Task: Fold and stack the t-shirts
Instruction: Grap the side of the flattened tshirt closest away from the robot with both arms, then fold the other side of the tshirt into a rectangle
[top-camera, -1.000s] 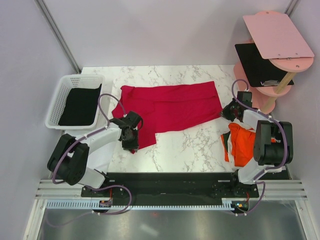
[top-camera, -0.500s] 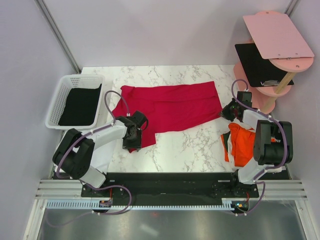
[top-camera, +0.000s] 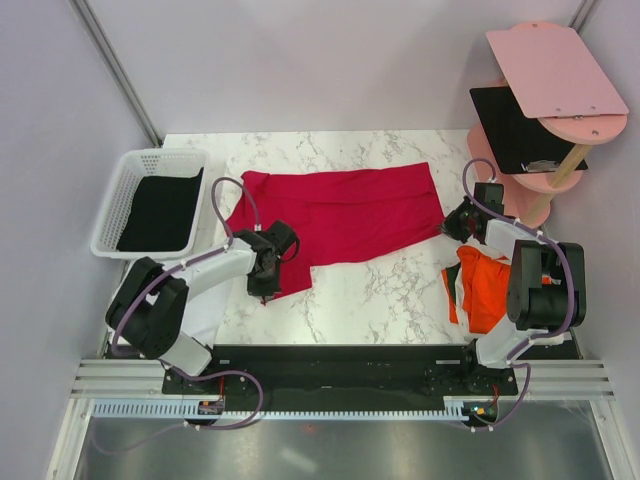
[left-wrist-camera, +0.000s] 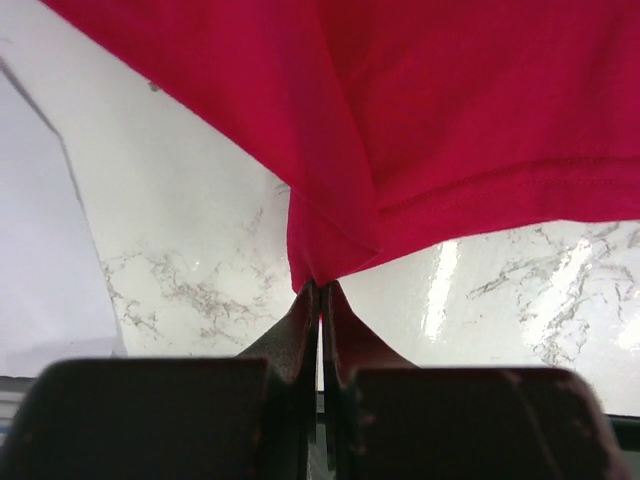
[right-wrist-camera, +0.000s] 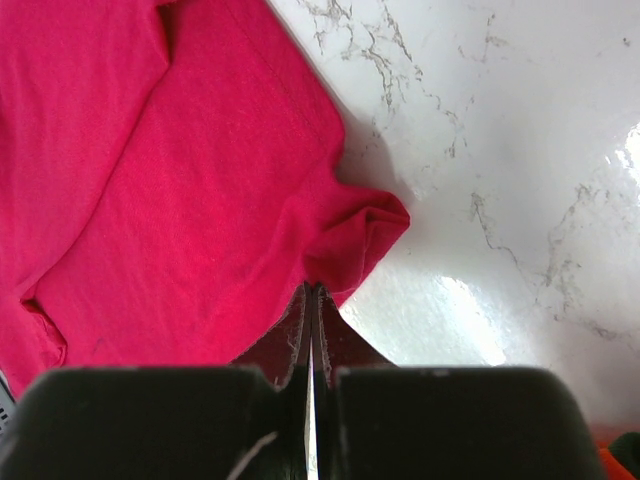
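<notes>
The crimson red t-shirt (top-camera: 345, 212) lies spread across the middle of the marble table. My left gripper (top-camera: 266, 288) is shut on its near left corner (left-wrist-camera: 330, 250), pinched at the fingertips. My right gripper (top-camera: 452, 226) is shut on its right corner (right-wrist-camera: 355, 245), where the cloth bunches up. A bright orange-red t-shirt (top-camera: 483, 287) lies bunched at the right edge, partly under the right arm. A black t-shirt (top-camera: 160, 208) lies inside the white mesh basket (top-camera: 120, 187).
A pink tiered shelf (top-camera: 545, 110) stands at the back right with a flat black board (top-camera: 515, 125) on it. The basket stands at the table's left edge. Bare marble (top-camera: 385, 290) shows in front of the red shirt.
My left gripper has just closed on the red shirt's near left corner. The right arm has not moved.
</notes>
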